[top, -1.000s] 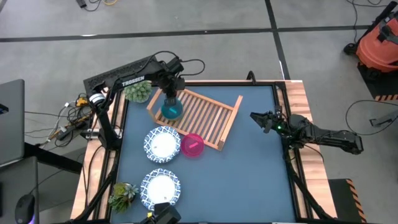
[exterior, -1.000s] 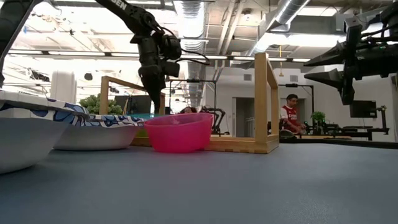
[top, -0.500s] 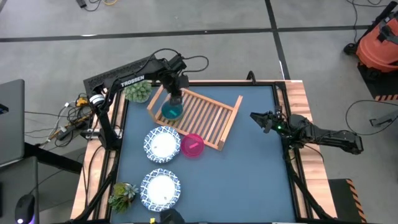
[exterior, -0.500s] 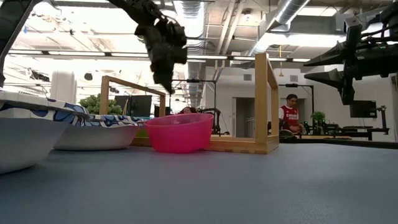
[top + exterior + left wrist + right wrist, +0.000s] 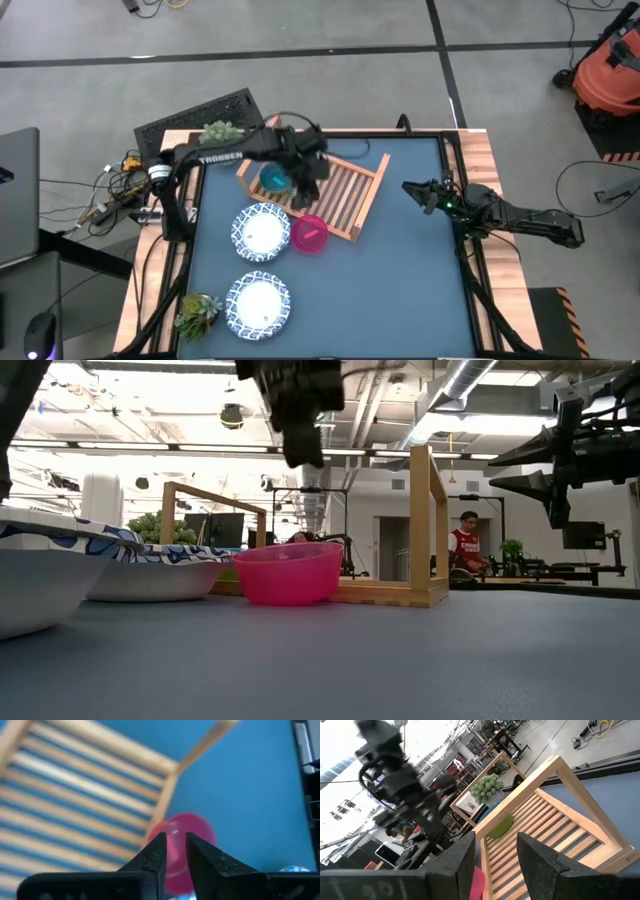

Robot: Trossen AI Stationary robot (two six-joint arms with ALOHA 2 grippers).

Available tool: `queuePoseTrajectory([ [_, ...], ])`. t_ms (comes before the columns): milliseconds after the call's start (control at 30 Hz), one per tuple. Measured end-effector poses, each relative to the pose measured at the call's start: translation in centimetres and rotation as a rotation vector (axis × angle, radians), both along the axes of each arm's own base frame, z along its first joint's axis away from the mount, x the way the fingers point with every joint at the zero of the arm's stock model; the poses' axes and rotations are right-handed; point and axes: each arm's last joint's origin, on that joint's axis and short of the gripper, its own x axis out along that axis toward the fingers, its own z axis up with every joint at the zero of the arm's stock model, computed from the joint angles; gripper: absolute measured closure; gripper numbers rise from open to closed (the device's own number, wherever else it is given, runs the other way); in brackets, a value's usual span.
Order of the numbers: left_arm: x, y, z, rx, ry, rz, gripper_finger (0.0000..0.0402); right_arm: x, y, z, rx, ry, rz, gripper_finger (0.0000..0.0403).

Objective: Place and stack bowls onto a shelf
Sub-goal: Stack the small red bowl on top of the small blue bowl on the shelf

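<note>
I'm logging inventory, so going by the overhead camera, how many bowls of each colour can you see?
Teal bowl: 1
Magenta bowl: 1
White bowls: 2
Total: 4

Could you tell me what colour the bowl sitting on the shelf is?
Teal; the bowl shows best in the high view.

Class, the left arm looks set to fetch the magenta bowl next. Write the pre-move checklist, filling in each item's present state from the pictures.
1. Left tool empty: ok, nothing between its fingers.
2. Left tool wide enough for a bowl rim: not ok, only a narrow gap.
3. Magenta bowl upright on the table beside the shelf: ok.
4. Teal bowl resting on the shelf: ok.
5. Right tool clear of the path: ok, at the table's right edge.
6. Room beside the teal bowl: ok, bare slats.
</note>
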Motion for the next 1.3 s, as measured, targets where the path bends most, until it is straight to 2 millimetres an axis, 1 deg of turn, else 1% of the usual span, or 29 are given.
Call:
queuePoseTrajectory([
  [200,1.6,-5.3,0.4,-0.032,-0.038,-0.007,0.0334,0.0,0.0,0.0,-0.001,0.000,0.000,0.0232],
  [367,2.4,-9.4,0.7,-0.022,-0.072,0.007,0.0334,0.0,0.0,0.0,-0.003,0.001,0.000,0.0232],
  [467,2.6,-11.5,0.9,-0.007,-0.094,0.028,0.0334,0.0,0.0,0.0,-0.023,0.011,0.001,0.0232],
  [600,2.6,-13.5,1.0,0.001,-0.109,0.059,0.0334,0.0,0.0,0.0,-0.030,0.015,0.001,0.0232],
  [733,2.6,-14.9,1.1,0.027,-0.126,0.100,0.0334,0.0,0.0,0.0,-0.031,0.016,0.017,0.0232],
  [933,2.7,-16.2,1.2,0.043,-0.153,0.138,0.0334,0.0,0.1,0.0,-0.033,0.019,0.036,0.0232],
  [1300,2.6,-16.6,1.1,0.033,-0.142,0.146,0.0334,0.0,0.1,0.0,-0.033,0.019,0.036,0.0232],
])
